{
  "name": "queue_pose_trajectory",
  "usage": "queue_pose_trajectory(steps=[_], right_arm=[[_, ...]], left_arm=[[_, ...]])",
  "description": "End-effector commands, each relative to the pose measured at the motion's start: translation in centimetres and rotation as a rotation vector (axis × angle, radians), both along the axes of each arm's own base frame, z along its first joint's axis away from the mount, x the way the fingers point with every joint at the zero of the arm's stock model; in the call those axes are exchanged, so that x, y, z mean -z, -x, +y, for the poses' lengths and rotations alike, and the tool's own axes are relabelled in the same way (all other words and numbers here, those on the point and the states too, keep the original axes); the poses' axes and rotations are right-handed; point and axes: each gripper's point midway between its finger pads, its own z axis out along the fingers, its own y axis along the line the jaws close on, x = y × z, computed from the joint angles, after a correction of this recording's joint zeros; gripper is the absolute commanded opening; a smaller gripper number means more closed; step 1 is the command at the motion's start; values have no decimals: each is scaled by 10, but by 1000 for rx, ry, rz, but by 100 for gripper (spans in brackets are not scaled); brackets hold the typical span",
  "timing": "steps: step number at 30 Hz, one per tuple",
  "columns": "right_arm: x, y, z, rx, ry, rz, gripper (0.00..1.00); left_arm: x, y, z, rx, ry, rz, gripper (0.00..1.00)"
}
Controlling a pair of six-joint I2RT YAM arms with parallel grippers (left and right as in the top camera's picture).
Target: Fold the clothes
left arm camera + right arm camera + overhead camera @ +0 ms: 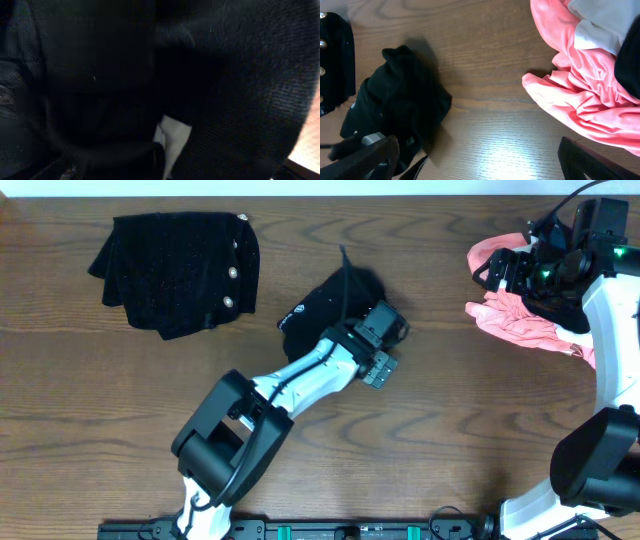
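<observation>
Jaws of the left gripper (392,328) are spread wide and pressed down onto the black shirt (325,295), which is bunched in a heap at the centre of the overhead frame. A small white logo (297,310) is shown at the heap's left edge. The left wrist view is filled by dark knit cloth (240,75), so it cannot be told whether any fold is caught between the fingers.

Bare wooden table (450,440) is seen on every side of the heap, with the widest open stretch along the lower right of the overhead frame.

At the upper right, the right gripper (476,145) is held released over the table, with mostly bare wood framed between its two dark fingers (370,152). Just beside it, a crumpled pink garment (580,100) is spread to the right edge of the wrist view, and white cloth (592,25) is tucked into its upper folds.

A buttoned black garment (180,270) is laid flat at the upper left, only a small gap from the shirt and close to the table's far edge.
</observation>
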Motion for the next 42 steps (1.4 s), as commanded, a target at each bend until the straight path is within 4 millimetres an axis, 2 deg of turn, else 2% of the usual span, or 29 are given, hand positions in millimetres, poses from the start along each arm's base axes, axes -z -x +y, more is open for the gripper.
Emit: queue_pose_trajectory(steps=[1, 7, 15, 21, 24, 27, 35, 37, 39, 42], right_arm=[[-6, -2, 0, -15, 7, -23, 99], [-6, -1, 1, -16, 6, -18, 99], [-6, -1, 1, -18, 7, -18, 99], [-6, -1, 0, -19, 8, -18, 99], [-6, -1, 0, -20, 8, -18, 99], [-6, -1, 1, -32, 15, -23, 99], [-5, 0, 1, -34, 16, -23, 99], [-5, 0, 1, -37, 17, -21, 99], [-5, 0, 1, -38, 17, -20, 99], [-5, 0, 1, -40, 18, -23, 99]], left_arm=[[-3, -12, 14, 13, -134, -115, 98], [-3, -19, 9, 53, -163, -164, 98], [30, -15, 17, 99, -247, -117, 98], [35, -13, 18, 100, -257, -106, 100], [35, -14, 18, 100, -255, -108, 84], [34, -14, 18, 100, -254, -109, 59], [30, -18, 22, 104, -288, -134, 10], [21, -23, 26, 84, -311, -170, 6], [6, -28, 29, 70, -325, -212, 6], [-25, -36, 31, 88, -339, -281, 6]])
